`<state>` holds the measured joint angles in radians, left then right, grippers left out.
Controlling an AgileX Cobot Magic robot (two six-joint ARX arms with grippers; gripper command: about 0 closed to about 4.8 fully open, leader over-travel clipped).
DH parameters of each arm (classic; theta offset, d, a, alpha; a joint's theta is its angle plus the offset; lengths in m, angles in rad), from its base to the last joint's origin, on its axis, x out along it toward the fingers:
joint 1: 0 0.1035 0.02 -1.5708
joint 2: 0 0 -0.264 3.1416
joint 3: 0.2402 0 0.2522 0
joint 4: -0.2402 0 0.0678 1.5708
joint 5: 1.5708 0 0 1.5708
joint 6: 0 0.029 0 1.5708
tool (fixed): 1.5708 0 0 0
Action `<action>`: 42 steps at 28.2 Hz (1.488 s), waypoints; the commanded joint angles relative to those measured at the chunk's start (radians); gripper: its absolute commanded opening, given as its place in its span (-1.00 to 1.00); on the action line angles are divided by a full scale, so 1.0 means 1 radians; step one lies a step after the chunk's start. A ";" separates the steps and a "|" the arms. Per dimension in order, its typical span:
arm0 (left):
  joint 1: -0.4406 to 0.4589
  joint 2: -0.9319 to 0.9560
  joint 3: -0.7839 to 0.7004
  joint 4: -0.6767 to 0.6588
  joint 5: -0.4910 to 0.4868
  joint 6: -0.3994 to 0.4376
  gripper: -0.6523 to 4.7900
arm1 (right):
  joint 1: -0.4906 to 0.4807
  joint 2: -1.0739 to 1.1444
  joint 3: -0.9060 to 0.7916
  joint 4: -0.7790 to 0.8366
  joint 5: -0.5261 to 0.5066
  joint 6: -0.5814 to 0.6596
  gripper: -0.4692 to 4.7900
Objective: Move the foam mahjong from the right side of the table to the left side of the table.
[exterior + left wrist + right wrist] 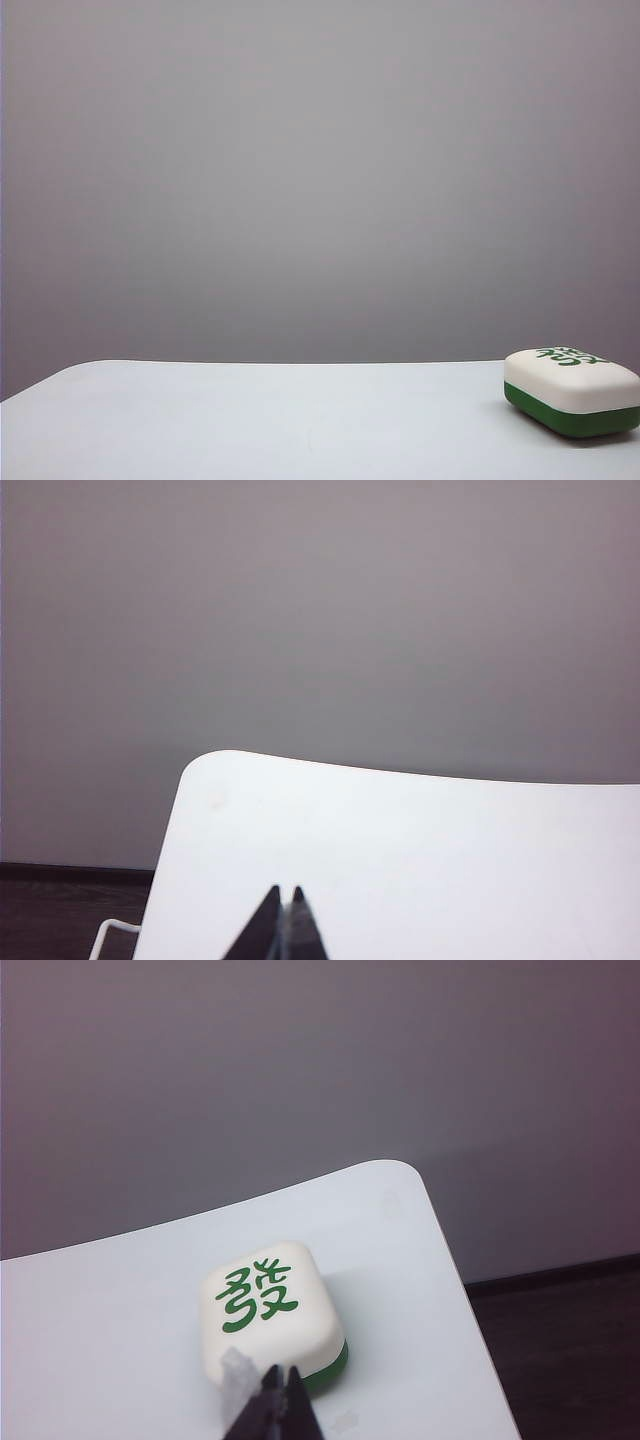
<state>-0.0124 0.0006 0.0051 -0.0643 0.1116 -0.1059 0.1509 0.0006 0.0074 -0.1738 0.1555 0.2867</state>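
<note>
Foam mahjong [571,390]: lies flat at the right side of the table [250,420], cream-white half up, dark green half down, green character on its top face; nothing grips it.
Table: plain white top with rounded corners; its left side holds nothing visible.
Left gripper [285,895]: tips pressed together, holding nothing, over the white tabletop near its rounded corner.
Right gripper [281,1373]: tips together, holding nothing, just in front of the mahjong's near edge; whether they touch it cannot be told.
Backdrop: a plain grey wall [320,180].
</note>
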 commanded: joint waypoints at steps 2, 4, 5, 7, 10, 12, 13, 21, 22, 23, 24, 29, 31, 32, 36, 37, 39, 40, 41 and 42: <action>-0.001 0.000 0.002 0.014 -0.003 0.000 -0.78 | 0.002 0.000 -0.006 0.007 0.000 -0.002 -0.84; -0.001 0.000 0.002 0.014 -0.003 0.000 -0.78 | 0.002 0.000 -0.006 0.007 0.000 -0.002 -0.84; -0.001 0.000 0.002 0.014 -0.003 -0.002 -0.78 | 0.002 0.000 -0.006 0.007 0.000 -0.002 -0.84; -0.002 0.000 0.010 0.014 0.008 -0.052 -0.78 | 0.002 0.000 -0.006 0.009 -0.004 0.032 -0.84; -0.002 0.000 0.063 0.011 0.015 -0.171 -0.78 | 0.002 0.000 -0.006 0.048 -0.069 0.057 -0.84; -0.002 0.004 0.149 0.003 0.023 -0.208 -0.78 | 0.002 0.001 -0.003 0.084 -0.074 0.057 -0.84; 0.000 0.014 0.179 -0.001 0.016 -0.208 -0.78 | 0.002 0.001 -0.002 0.098 -0.063 0.060 -0.84; 0.002 0.246 0.367 -0.001 0.003 -0.033 -0.78 | -0.013 0.015 0.075 0.122 0.027 0.064 -0.84; 0.003 0.284 0.390 -0.002 0.006 0.002 -0.78 | -0.022 0.029 0.097 0.121 0.027 0.064 -0.84; 0.002 0.332 0.421 -0.003 0.006 0.030 -0.78 | -0.029 0.047 0.115 0.123 0.027 0.064 -0.84; 0.002 0.370 0.446 -0.003 0.005 0.045 -0.78 | -0.037 0.070 0.135 0.125 0.028 0.063 -0.84; 0.000 0.561 0.592 -0.010 0.035 0.123 -0.78 | -0.101 0.257 0.265 0.125 0.016 0.049 -0.84; 0.000 0.642 0.668 -0.042 0.064 0.160 -0.78 | -0.142 0.401 0.359 0.125 -0.042 0.018 -0.84; 0.000 0.669 0.694 -0.062 0.069 0.162 -0.78 | -0.154 0.449 0.392 0.124 -0.063 0.001 -0.84; -0.002 0.748 0.785 -0.162 0.069 0.162 -0.78 | -0.201 0.658 0.534 0.117 -0.136 -0.043 -0.84; -0.002 0.762 0.799 -0.179 0.068 0.163 -0.78 | -0.212 0.718 0.573 0.114 -0.142 -0.052 -0.84; -0.002 0.783 0.829 -0.223 0.069 0.213 -0.78 | -0.230 0.853 0.663 0.109 -0.168 -0.069 -0.84; -0.003 0.788 0.836 -0.239 0.069 0.230 -0.78 | -0.233 0.896 0.691 0.105 -0.185 -0.082 -0.84; -0.003 0.789 0.846 -0.266 0.070 0.246 -0.78 | -0.235 0.948 0.724 0.095 -0.193 -0.095 -0.84; -0.004 0.792 0.855 -0.288 0.077 0.259 -0.78 | -0.235 0.990 0.748 0.087 -0.202 -0.107 -0.84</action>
<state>-0.0139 0.7929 0.8391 -0.3199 0.1757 0.1139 -0.0860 0.9520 0.7280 -0.0731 -0.0242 0.2089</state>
